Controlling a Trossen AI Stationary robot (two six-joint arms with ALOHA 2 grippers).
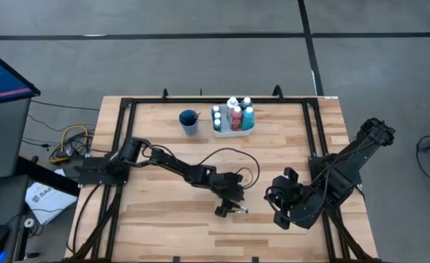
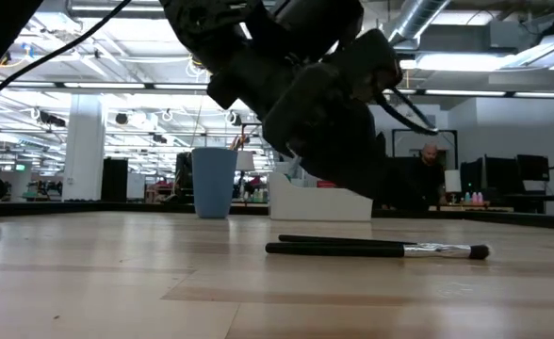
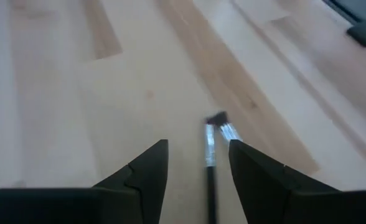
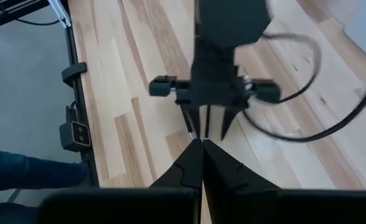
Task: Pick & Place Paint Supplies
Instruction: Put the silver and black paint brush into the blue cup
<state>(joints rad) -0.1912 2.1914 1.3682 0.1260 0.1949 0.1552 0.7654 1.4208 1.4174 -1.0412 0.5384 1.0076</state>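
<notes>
Two paintbrushes [image 2: 376,248] are lying side by side on the table [image 1: 164,219], in its front half near the middle, bristle ends pointing right. The left gripper [image 1: 228,207] is hovering low over them with its fingers [image 3: 147,171] spread apart, one brush handle showing between them. The right gripper [image 1: 278,199] is waiting near the front right, its fingers pressed together on nothing. Several paint bottles [image 1: 235,115] are standing in the white tray [image 1: 224,132] by the back edge, just beside the blue cup [image 1: 189,121].
</notes>
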